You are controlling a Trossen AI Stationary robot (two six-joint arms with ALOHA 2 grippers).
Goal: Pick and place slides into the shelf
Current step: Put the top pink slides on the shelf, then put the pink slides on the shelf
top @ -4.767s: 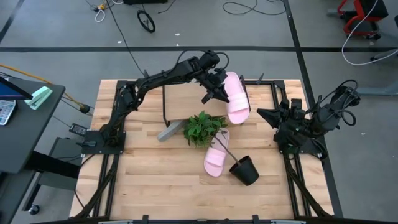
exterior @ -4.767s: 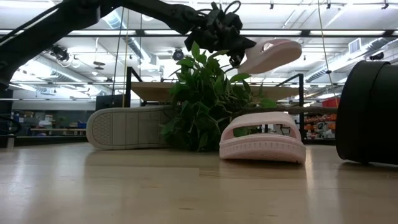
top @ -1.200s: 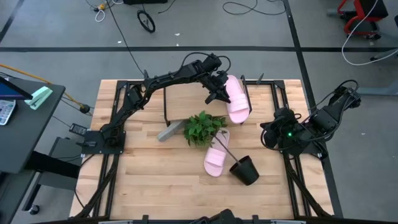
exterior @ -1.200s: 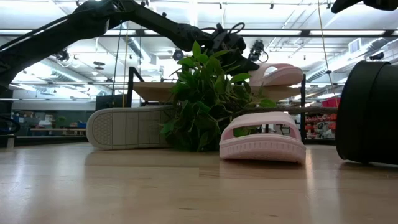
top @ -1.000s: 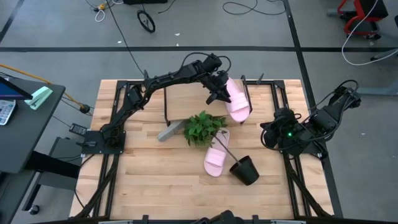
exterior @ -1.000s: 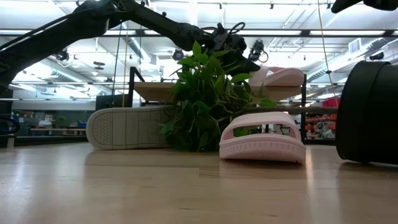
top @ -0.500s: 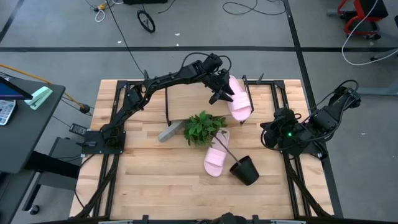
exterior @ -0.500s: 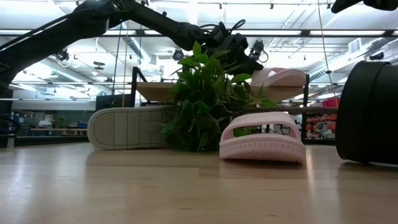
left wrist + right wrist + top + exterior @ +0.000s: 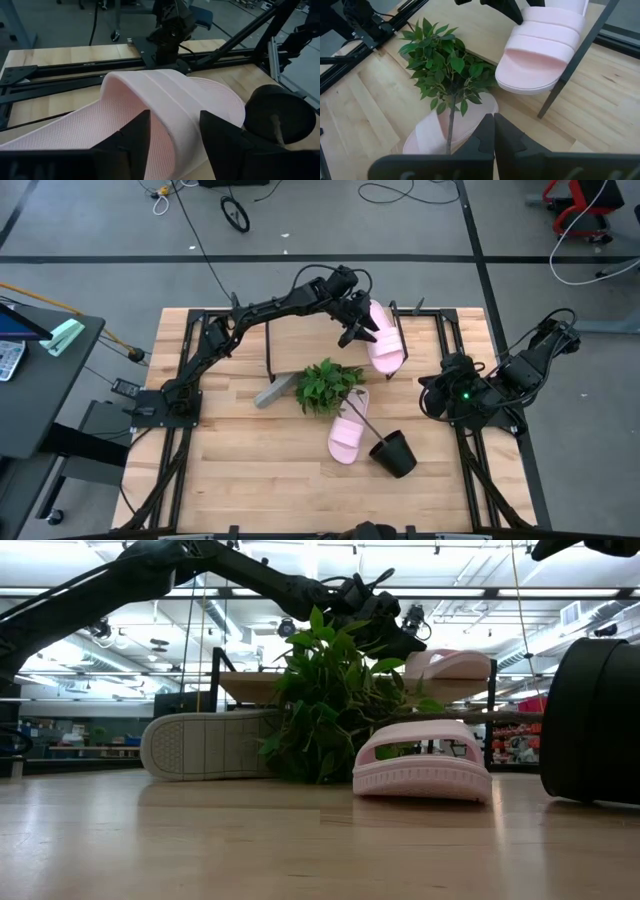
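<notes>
A pale pink slide [image 9: 386, 340] lies sole down on the shelf [image 9: 310, 340] top at the table's far side, toward the shelf's right end; the low view shows this slide [image 9: 450, 662] level on the plank. My left gripper [image 9: 358, 332] stands open at its left side, fingers on either side of the strap [image 9: 170, 95]. A second pink slide [image 9: 350, 432] lies flat on the table. A grey slide [image 9: 272, 392] stands on its long edge. My right gripper [image 9: 428, 398] waits shut by the table's right edge. My left gripper reaches the pink slide from the table's left, slanting down, with one finger [image 9: 131, 137] over the footbed and the other [image 9: 220, 137] past the strap's outer face. Whether either finger touches the strap [image 9: 175, 107] cannot be told.
A green leafy plant [image 9: 325, 387] stands between the shelf and the pink slide on the table, and its black pot [image 9: 393, 453] lies tipped near the middle. The shelf's black rod legs [image 9: 570, 65] stand beside the placed slide. Bare tabletop lies along the near edge.
My left gripper has opened and let go of the pink slide. The slide, tilted a second ago, has settled level on the shelf top and shifted slightly to the right. The right arm has moved lower.
</notes>
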